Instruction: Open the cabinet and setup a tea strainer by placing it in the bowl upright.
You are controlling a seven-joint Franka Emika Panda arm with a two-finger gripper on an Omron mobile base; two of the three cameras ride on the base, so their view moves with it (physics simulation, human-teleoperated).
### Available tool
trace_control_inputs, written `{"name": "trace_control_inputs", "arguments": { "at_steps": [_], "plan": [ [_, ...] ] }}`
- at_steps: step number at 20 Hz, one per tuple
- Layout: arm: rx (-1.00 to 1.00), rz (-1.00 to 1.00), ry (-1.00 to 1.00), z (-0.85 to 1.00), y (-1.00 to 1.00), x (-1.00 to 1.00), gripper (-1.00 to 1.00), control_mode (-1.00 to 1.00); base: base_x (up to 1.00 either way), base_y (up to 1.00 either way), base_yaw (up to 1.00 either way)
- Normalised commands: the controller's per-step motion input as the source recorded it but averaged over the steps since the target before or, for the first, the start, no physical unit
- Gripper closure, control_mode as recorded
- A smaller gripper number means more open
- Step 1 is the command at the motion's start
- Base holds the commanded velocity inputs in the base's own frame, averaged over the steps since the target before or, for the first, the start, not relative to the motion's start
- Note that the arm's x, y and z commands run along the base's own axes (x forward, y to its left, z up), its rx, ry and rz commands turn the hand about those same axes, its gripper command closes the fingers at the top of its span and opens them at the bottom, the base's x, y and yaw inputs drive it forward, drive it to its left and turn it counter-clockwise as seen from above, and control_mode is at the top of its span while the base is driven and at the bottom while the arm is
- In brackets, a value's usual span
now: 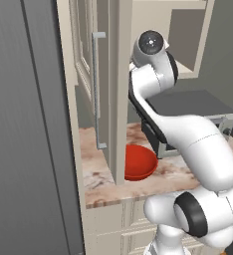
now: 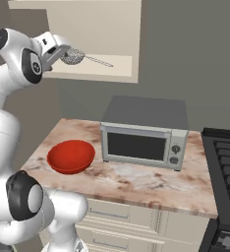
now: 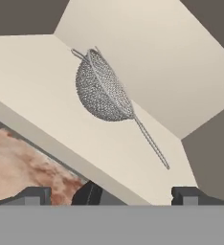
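On cabinet shelf (image 3: 47,86), tea strainer (image 3: 102,91) just ahead of end effector (image 3: 109,194), fingers apart, empty

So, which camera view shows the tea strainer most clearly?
The hand view: the tea strainer lies on the cabinet shelf, mesh and wire handle plain. The right base view has it small beside the gripper. In the left base view I cannot make it out.

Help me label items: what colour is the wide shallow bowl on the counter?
Glossy red bowl, clearest in the right base view.
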Motion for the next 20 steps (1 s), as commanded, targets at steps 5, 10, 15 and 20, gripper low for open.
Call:
{"name": "trace_control_inputs", "arguments": {
  "at_steps": [5,10,15,20],
  "plan": [
    [0.00,0.08,0.00,0.08,0.00,0.33,-1.00,-1.00,0.00,0.00,0.00],
    [0.00,0.07,0.01,0.01,0.00,0.25,-1.00,-1.00,0.00,0.00,0.00],
    [-0.01,0.08,0.00,0.00,0.00,0.16,-1.00,-1.00,0.00,0.00,0.00],
    [-0.01,0.07,0.02,0.00,0.01,0.18,-1.00,-1.00,0.00,0.00,0.00]
  ]
}}
